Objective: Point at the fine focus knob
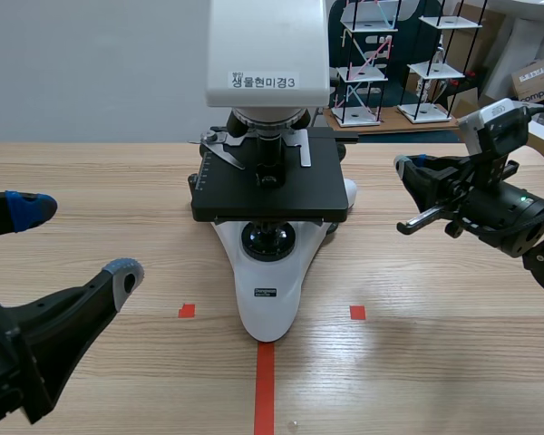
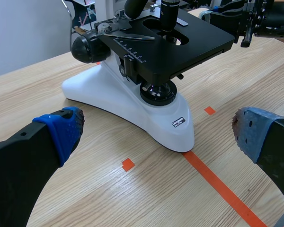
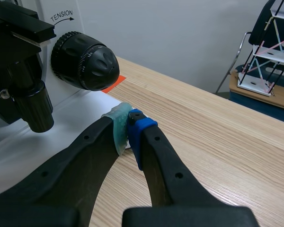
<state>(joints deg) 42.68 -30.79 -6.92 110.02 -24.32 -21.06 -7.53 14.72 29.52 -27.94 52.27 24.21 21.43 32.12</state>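
Right pincer (image 3: 128, 122) clenched empty, near fine focus knob (image 3: 102, 64), black, glossy, scalloped dome, ribbed collar

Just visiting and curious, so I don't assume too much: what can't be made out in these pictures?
The eyepieces of the microscope: scene view, cut off by the top edge.
The focus knob: scene view, mostly hidden behind the stage; plain only in the right wrist view.
The base label: print too small in scene and left wrist views.
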